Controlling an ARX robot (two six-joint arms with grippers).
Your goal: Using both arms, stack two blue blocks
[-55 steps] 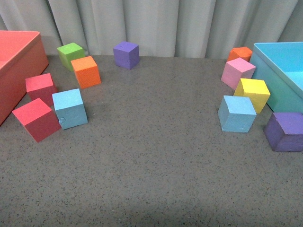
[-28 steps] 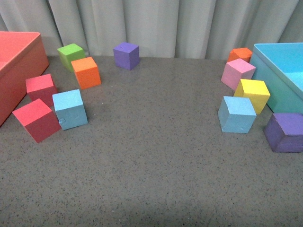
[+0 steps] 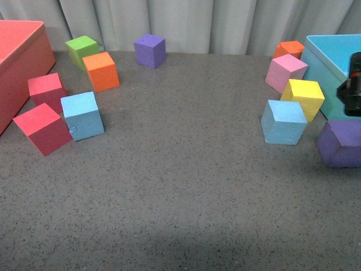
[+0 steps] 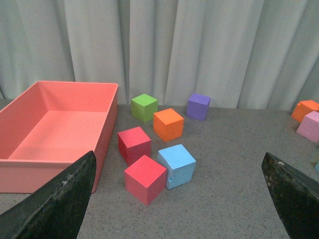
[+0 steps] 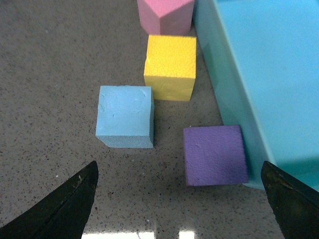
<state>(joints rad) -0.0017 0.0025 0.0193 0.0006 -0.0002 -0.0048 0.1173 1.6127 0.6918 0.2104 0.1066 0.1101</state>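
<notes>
1. One light sky-blue foam cube (image 5: 124, 117) lies near the large turquoise plastic bin (image 5: 239, 74); its twin (image 3: 82, 115) lies well apart from the bin.
2. Right claw (image 5: 178, 169), spread: the purple foam cube (image 5: 170, 67) nearer the bin could snag a finger.
3. Left claw (image 4: 179, 157), spread: the adjoining red foam cube (image 3: 42, 135) might drag.

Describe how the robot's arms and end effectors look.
The left end effector and right end effector each show two flat, black, tapering fingers with a scuffed matte surface. The front view shows only a black, blocky piece of the right arm; no cables or markings are visible.
</notes>
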